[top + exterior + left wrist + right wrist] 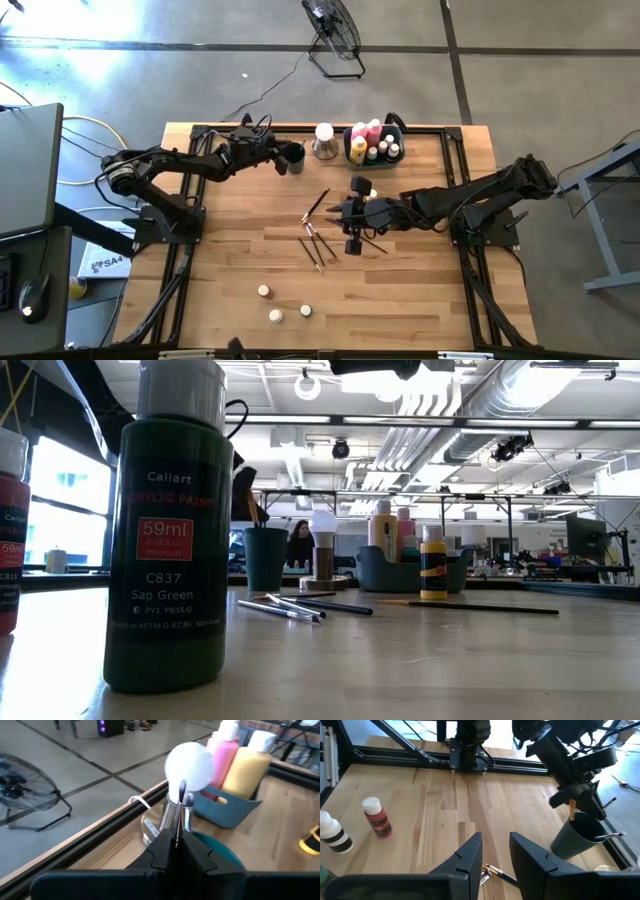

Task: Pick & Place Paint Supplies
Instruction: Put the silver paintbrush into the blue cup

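The left gripper (283,157), at upper centre-left of the high view, is pinched tight on a thin brush (178,812), its metal ferrule and dark tip standing up between the fingers directly over the dark teal cup (578,838); to finish well, I judge the brush should go in straight and be let go only once its end sits inside the rim; the right gripper (352,215), mid-frame, stands part open and empty above loose brushes (316,238) lying on the pale wooden table (230,250); the cup is smooth matte plastic, tapered; behind it stands a glossy white bulb on a metal base (187,767), then the grey-blue bin (235,810) holding pink and yellow bottles (240,757)
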`<state>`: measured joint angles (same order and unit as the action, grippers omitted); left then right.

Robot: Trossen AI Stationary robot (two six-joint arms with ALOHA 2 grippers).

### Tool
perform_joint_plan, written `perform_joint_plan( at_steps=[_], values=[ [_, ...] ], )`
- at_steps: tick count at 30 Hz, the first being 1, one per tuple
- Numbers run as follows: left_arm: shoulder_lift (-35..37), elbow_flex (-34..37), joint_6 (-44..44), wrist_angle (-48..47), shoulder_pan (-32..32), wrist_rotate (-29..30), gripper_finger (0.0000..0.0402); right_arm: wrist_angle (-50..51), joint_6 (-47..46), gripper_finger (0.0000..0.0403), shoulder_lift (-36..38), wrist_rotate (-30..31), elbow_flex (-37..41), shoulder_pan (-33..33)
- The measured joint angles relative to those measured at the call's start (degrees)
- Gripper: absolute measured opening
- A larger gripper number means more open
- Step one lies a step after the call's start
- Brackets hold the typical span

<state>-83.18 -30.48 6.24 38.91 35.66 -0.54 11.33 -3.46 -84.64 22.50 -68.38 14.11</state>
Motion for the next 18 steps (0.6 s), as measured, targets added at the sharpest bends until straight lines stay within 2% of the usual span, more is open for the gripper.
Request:
perform_joint_plan(
  at_steps=[3,11,18],
  values=[
    [0.0,0.0,1.1,-0.1,0.0,1.4,0.0049,0.0,0.0,0.0092,0.0,-0.6,0.0,0.0],
    [0.0,0.0,1.1,-0.1,0.0,-0.5,0.0137,0.0,0.0,0.0092,0.0,-0.6,0.0,0.0],
    [0.0,0.0,-0.9,-0.1,0.0,0.9,0.0168,0.0,0.0,0.0092,0.0,-0.6,0.0,0.0]
  ],
)
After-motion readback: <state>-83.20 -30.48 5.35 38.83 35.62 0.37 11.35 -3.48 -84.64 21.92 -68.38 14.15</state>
